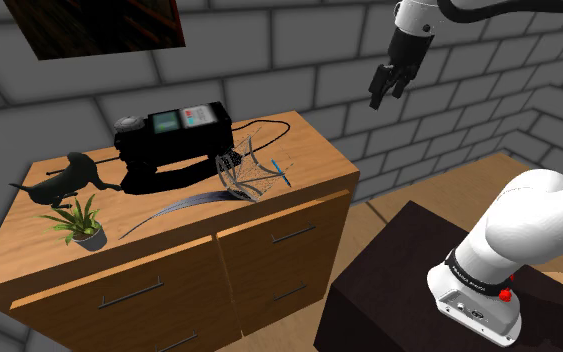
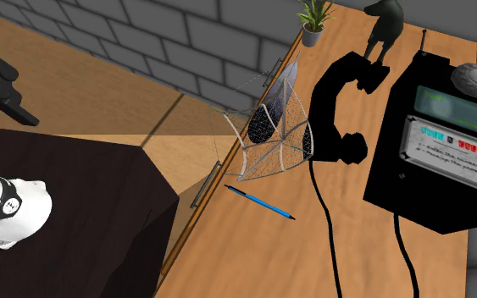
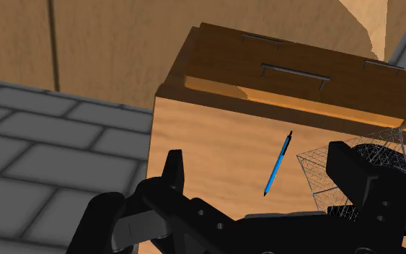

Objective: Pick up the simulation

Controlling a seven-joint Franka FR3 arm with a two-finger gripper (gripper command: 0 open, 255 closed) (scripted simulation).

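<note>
end effector (image 1: 379,97) hung open, high beside the tabletop (image 1: 309,160). wire-mesh form (image 1: 241,172) looked light, springy, easily crushed; judged best pinched gently on a stiff rib near its base.

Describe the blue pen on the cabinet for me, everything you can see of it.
The blue pen is slim and straight, with a dark tip at one end. It lies flat on the wooden cabinet top, near the edge above the drawers. It is beside the wire-mesh frame but apart from it. Nothing else touches it.
</note>
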